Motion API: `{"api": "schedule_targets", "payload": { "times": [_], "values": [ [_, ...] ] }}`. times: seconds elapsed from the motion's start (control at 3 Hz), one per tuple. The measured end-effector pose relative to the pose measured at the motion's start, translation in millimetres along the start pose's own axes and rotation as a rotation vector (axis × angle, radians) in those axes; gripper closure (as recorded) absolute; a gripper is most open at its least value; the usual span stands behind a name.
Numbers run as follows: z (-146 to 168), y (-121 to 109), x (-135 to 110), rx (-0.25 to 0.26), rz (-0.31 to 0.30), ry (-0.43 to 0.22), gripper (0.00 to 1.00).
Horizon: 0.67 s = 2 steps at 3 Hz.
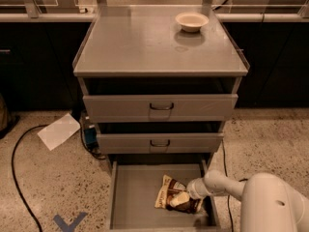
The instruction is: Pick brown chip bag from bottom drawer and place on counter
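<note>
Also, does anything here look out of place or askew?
A white sheet of paper lies loose on the floor left of the cabinet, beside a black cable. In the bottom drawer the brown chip bag lies askew near the right wall, with the gripper at it.

In the bottom drawer [134, 197], the left floor lies open from above (drawer fronts [125, 143] stand over its back); the gripper [185, 200] and brown chip bag [169, 193] crowd its right side.
</note>
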<state>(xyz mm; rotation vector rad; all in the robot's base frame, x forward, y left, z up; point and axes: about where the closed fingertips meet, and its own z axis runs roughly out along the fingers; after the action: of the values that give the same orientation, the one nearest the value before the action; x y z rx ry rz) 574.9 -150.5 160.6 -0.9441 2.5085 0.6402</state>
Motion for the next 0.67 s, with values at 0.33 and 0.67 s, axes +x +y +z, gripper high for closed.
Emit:
{"api": "schedule_targets", "payload": {
  "times": [0.33,0.67],
  "values": [
    [22,-19,23,-0.051,0.039,0.031,0.0],
    [16,-37,15,-0.03,0.043,0.016,0.19]
  ]
}}
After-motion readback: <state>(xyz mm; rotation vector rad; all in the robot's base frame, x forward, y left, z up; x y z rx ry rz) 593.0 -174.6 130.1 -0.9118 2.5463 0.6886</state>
